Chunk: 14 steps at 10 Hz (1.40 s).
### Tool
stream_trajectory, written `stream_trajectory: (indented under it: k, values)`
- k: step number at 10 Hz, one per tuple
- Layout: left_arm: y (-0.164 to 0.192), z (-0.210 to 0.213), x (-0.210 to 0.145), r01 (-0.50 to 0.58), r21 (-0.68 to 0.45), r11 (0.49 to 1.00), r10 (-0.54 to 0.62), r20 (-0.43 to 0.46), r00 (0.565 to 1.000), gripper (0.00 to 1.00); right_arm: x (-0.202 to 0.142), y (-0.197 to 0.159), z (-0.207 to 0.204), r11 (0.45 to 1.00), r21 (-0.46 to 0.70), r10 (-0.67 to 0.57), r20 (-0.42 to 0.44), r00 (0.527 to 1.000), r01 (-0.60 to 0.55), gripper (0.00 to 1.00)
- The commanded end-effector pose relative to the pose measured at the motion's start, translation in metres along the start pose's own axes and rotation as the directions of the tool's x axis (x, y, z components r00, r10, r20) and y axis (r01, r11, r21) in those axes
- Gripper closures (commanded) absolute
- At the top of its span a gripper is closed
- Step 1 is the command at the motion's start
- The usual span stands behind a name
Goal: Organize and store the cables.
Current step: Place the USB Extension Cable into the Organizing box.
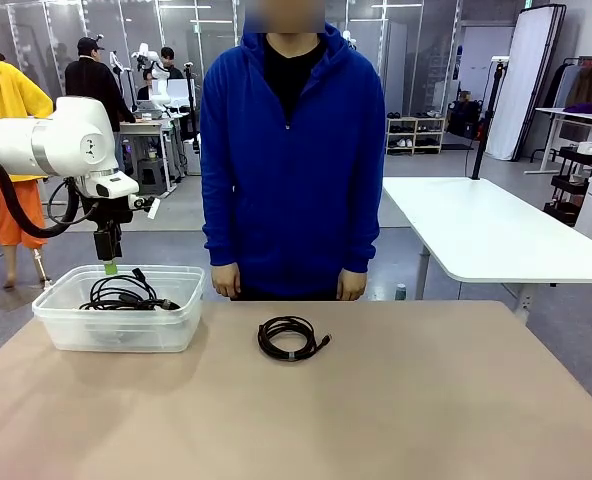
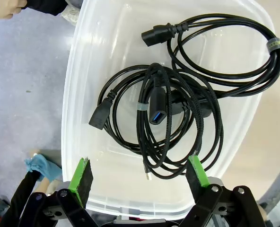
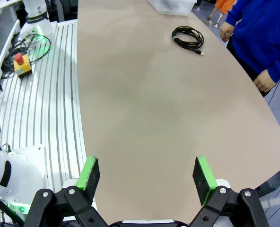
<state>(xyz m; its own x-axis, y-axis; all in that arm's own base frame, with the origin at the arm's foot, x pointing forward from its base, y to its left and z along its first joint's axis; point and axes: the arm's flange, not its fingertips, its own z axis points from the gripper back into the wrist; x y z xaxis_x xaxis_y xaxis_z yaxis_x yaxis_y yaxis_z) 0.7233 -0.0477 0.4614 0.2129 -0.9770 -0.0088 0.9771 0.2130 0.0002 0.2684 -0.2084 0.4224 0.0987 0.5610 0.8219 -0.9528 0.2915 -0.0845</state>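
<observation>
A clear plastic bin (image 1: 66, 325) stands at the table's far left and holds coiled black cables (image 1: 126, 295). From above, the left wrist view shows those cables (image 2: 178, 101) lying in the bin (image 2: 83, 56), one with a chunky power plug, one with a blue USB end. My left gripper (image 1: 109, 262) hangs open over the bin, its green pads (image 2: 81, 177) spread wide with nothing between them. One more coiled cable (image 1: 292, 338) lies on the table's middle, also seen far off in the right wrist view (image 3: 188, 37). My right gripper (image 3: 147, 177) is open above the table's near edge.
A person in a blue hoodie (image 1: 291, 150) stands at the far side, hands (image 1: 226, 283) hanging at the table edge. The brown tabletop (image 1: 396, 400) spreads to the right. A ribbed metal base with a red emergency button (image 3: 21, 60) lies beside the table.
</observation>
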Motion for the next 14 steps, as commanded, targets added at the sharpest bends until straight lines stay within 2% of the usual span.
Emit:
stream_trajectory:
  k: [1, 5, 6, 7, 9, 11, 13, 14]
  values:
    - [0.002, 0.001, 0.0, -0.007, 0.007, 1.0, 0.007, -0.003, 1.0, 0.0, 0.0, -0.001, -0.002, 1.0, -0.012, 0.01, 0.016, 1.0, -0.009, 0.0]
    - [0.0, 0.0, 0.0, 0.0, 0.0, 1.0, 0.0, 0.0, 1.0, 0.0, 0.0, 0.0, 0.0, 1.0, 0.0, 0.0, 0.0, 1.0, 0.0, 0.0]
    - [-0.019, 0.017, -0.013, 0.014, 0.006, 1.0, -0.014, 0.082, 0.997, 0.0, 0.021, 0.007, -0.008, 0.997, -0.005, 0.07, -0.171, 0.983, -0.072, 0.0]
    - [-0.041, 0.026, -0.029, -0.002, 0.011, 1.0, 0.001, 0.093, 0.996, 0.0, 0.038, -0.001, -0.015, 0.993, 0.05, 0.11, -0.182, 0.977, -0.103, 0.0]
    - [-0.1, 0.042, -0.073, -0.05, 0.046, 0.998, 0.039, 0.21, 0.977, 0.0, 0.087, -0.02, -0.033, 0.979, 0.116, 0.19, -0.25, 0.949, -0.166, 0.0]
    - [-0.14, 0.05, -0.109, -0.104, 0.065, 0.992, 0.083, 0.27, 0.959, 0.0, 0.132, -0.033, -0.06, 0.953, 0.206, 0.274, -0.283, 0.919, -0.22, 0.0]
    - [-0.17, 0.049, -0.146, -0.136, 0.083, 0.987, 0.093, 0.392, 0.915, 0.0, 0.176, -0.049, -0.111, 0.919, 0.307, 0.349, -0.347, 0.871, -0.247, 0.0]
    - [-0.193, 0.046, -0.166, -0.181, 0.073, 0.981, 0.135, 0.419, 0.898, 0.0, 0.2, -0.05, -0.144, 0.896, 0.361, 0.393, -0.377, 0.839, -0.258, 0.0]
